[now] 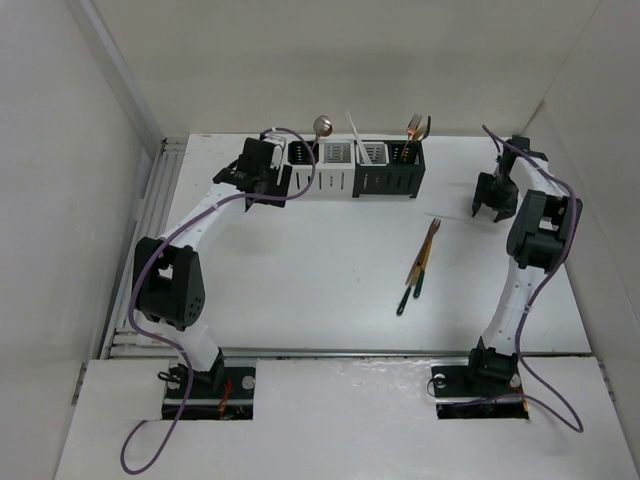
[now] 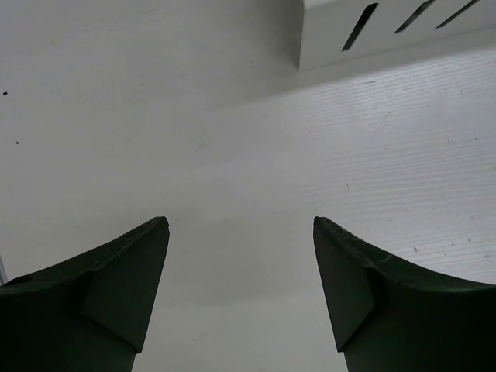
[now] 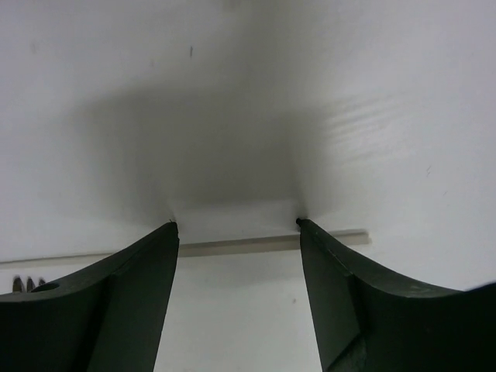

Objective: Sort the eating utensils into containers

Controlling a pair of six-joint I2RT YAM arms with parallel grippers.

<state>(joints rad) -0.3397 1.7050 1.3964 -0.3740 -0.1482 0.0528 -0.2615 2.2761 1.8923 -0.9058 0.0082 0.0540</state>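
The right gripper [image 3: 236, 223] is spread, its fingertips set apart along the length of a pale chopstick [image 3: 263, 245] that lies flat on the table [image 3: 232, 333]; nothing is pinched yet. The stick should be closed on squarely and low, so that it is not rolled aside. The left gripper [image 2: 241, 219] is spread and empty beside a white holder [image 2: 387, 31]. Forks [image 1: 420, 262] are left mid-table, apart from the containers [image 1: 340, 180].

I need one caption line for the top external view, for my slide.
Left hand open beside the containers, right hand open at the far right, loose utensils lying on the table.
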